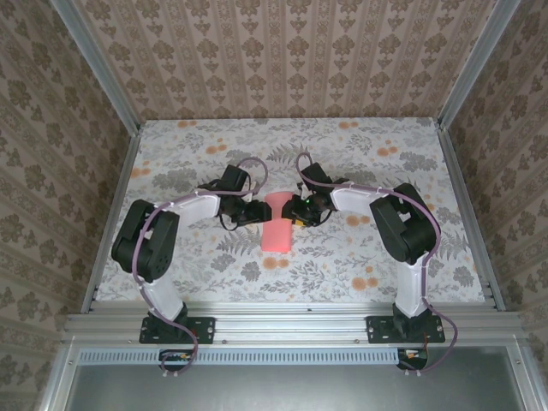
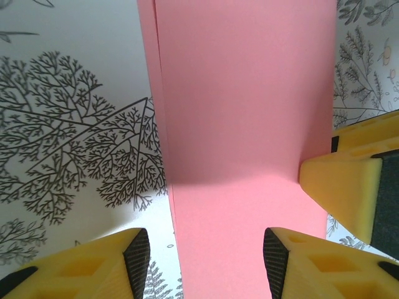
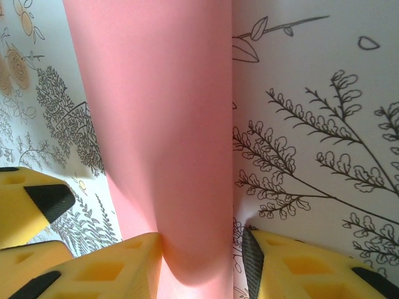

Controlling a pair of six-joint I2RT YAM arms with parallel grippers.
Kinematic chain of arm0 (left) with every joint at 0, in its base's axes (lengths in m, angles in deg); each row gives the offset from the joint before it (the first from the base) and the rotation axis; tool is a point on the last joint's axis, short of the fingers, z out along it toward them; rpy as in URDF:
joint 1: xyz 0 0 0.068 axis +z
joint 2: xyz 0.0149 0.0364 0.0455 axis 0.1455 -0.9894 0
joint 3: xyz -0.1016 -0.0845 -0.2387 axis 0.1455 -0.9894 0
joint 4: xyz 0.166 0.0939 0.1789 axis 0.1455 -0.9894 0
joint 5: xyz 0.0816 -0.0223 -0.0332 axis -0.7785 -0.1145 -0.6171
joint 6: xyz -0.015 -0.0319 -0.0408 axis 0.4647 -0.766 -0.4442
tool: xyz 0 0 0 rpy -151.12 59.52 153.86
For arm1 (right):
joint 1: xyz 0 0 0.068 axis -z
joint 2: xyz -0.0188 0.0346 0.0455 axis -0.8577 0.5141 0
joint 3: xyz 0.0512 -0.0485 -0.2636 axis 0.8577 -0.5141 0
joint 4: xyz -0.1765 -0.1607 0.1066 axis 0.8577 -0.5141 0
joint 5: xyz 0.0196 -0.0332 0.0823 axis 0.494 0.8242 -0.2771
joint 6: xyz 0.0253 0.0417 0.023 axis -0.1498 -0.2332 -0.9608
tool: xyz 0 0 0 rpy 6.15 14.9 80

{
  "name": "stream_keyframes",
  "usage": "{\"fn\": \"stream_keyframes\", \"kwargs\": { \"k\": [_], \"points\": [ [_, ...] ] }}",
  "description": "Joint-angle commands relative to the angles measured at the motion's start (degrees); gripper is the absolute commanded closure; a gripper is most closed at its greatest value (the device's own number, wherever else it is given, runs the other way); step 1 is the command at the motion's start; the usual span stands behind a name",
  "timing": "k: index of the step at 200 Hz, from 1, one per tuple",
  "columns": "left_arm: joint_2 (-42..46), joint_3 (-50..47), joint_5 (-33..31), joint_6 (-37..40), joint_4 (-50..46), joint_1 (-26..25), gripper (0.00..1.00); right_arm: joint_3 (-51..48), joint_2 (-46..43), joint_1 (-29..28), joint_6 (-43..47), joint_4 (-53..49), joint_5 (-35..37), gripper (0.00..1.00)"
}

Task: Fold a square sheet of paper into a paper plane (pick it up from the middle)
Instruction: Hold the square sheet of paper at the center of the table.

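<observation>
Paper (image 1: 276,229) folded narrow; both arms bent inward, fingers (image 3: 124,268) flanking it.

Open left claw (image 2: 206,258) straddles the folded pink paper's (image 2: 243,124) edge.

Bright, even overhead light, soft shadow band across the square sheet of paper (image 2: 243,124) just ahead of the left pincer (image 2: 206,261), pincer fingers (image 3: 106,268) blurred up close, counter (image 1: 360,154) print sharp, no glare

Sq sheet of paper (image 1: 276,224): coral-pink, folded over lengthwise into narrow strip, mid-table, far end lifted.
</observation>
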Motion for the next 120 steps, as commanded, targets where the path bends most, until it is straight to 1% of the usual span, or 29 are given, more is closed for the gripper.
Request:
{"fn": "stream_keyframes", "kwargs": {
  "k": [1, 61, 120],
  "points": [
    [2.9, -0.6, -0.7, 1.4, -1.6, 0.6, 0.46, 1.5, 1.7, -0.5, 0.8, -2.6, 1.6, 0.58],
    [6.3, -0.7, -4.9, 1.5, -4.9, 1.3, 0.45, 2.2, 2.0, -0.7, 1.7, -3.9, 2.2, 0.57],
    [9.5, -1.3, -5.7, 1.6, -6.7, 2.3, 0.44, 3.1, 2.6, -1.1, 2.3, -4.9, 2.8, 0.57]
  ]
}}
